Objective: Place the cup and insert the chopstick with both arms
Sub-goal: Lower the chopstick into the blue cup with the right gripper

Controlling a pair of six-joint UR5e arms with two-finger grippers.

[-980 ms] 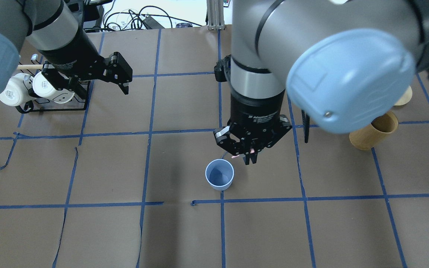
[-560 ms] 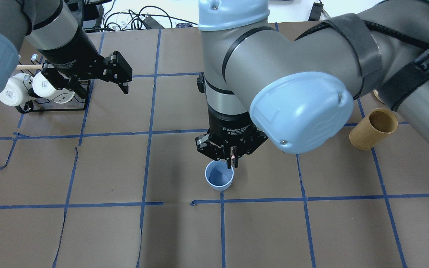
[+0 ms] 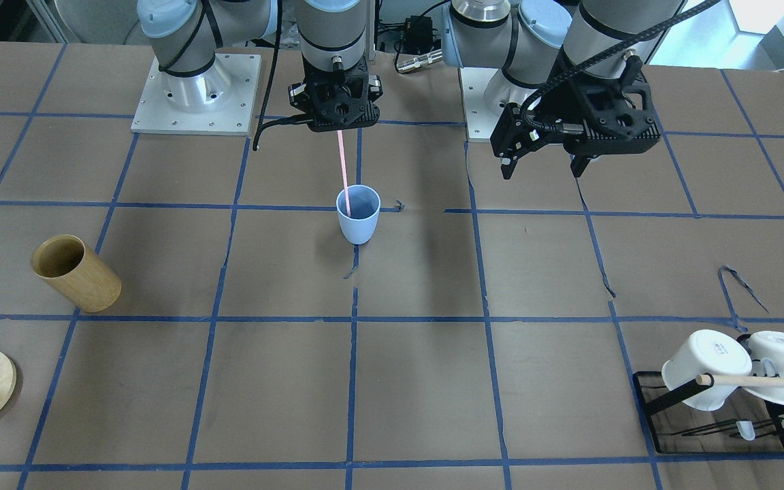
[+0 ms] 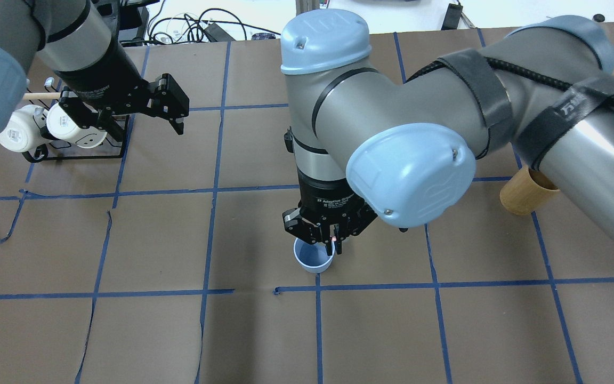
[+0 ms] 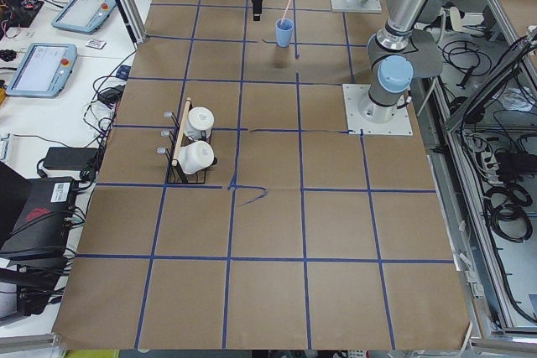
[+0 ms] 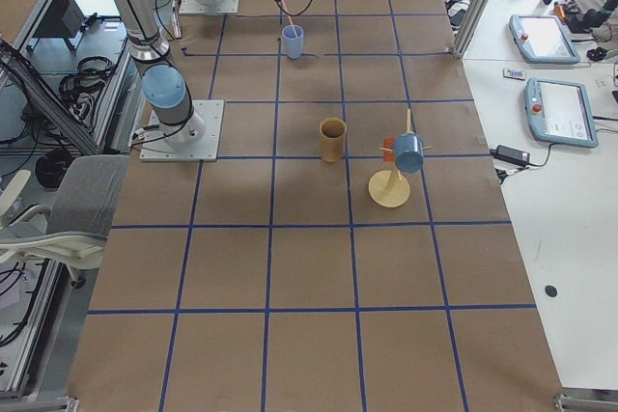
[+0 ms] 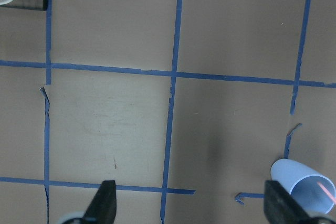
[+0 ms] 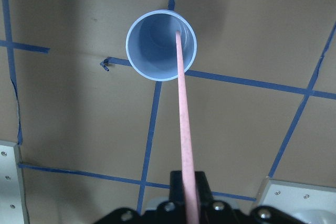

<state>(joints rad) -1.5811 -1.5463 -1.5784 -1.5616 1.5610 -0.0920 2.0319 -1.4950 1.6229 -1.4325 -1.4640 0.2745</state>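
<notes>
The blue cup [image 3: 358,228] is seen standing upright on the table [image 3: 160,381], a little above the middle of the front-facing frame, beside a crossing of blue tape lines [image 3: 433,210]. Directly above it, the right gripper [image 3: 339,128] is pressed together on the upper end of a pink chopstick [image 3: 343,163]. The chopstick is held nearly upright, its long axis running down into the cup's mouth with a slight lean.

The coming move is judged to turn on that relation. The cup lies straight below the hand, along the stick's own line, so little more than a lowering or a release seems called for. The left gripper [image 3: 542,170] is held spread and empty at the upper right of the same frame, well apart from the cup; the right arm is plainly the nearer.

In the right wrist view the tip is shown inside the rim's circle, right of centre. Height is not given there but in the front-facing view. In the overhead view the cup is half hidden under the gripper and only a pink speck of the stick is shown. Whether the tip touches the bottom cannot be told.
</notes>
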